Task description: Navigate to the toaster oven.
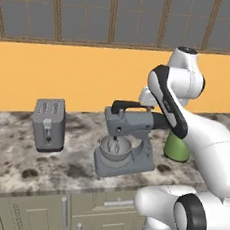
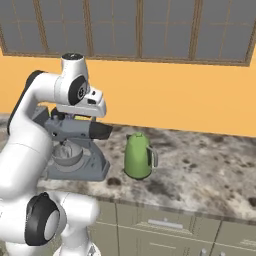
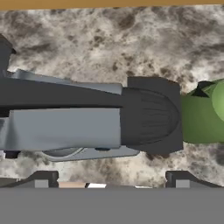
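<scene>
The robot faces a speckled stone counter (image 1: pixel 11 161) under a yellow wall and a row of windows (image 1: pixel 113 11). The toaster oven is not in any of these pictures.

A grey stand mixer (image 1: pixel 127 141) sits in the middle of the counter, with its bowl (image 1: pixel 114 148) under the head. To its left, well apart, stands a small grey toaster (image 1: pixel 49 124) with 2 slots on top. On the mixer's other side, just beside it, stands a green kettle (image 2: pixel 138 156) with a grey handle.

The white arm bends over the mixer, and the hand hangs right above it. From the hand, the mixer's grey and black head (image 3: pixel 87 120) lies below, with the green kettle at the side.

The claw (image 3: pixel 109 180) is wide apart and holds nothing. Its 2 dark tips (image 3: pixel 43 178) poke up at the bottom.

Below the counter are pale cabinet doors (image 2: pixel 165 225) with silver handles.
</scene>
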Tool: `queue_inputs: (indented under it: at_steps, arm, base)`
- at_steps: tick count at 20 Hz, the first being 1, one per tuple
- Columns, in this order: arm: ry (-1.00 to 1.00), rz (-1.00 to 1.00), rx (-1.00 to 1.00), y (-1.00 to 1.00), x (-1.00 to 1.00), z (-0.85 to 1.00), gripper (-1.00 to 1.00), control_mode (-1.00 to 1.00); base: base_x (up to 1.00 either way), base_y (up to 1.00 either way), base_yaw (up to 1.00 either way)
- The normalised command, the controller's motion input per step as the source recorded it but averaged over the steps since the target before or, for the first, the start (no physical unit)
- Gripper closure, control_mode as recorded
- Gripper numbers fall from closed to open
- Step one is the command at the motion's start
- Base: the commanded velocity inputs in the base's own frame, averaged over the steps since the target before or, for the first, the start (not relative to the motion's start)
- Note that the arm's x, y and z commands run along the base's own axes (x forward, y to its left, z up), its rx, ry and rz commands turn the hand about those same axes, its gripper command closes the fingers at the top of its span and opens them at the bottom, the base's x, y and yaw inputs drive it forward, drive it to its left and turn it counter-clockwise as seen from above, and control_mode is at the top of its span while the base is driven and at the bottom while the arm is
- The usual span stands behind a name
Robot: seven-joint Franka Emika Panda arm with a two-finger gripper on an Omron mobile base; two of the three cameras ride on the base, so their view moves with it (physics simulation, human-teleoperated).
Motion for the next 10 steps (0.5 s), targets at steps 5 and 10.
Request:
queue_inputs:
  at_steps: [5,10]
  arm:
    - [0.00,0.00,0.00,0.00,0.00,0.00,-1.00,1.00]
    - [0.00,0.00,0.00,0.00,0.00,0.00,-1.00,1.00]
  base:
    - [-0.15,0.00,0.00]
    - [-0.03,0.38,0.50]
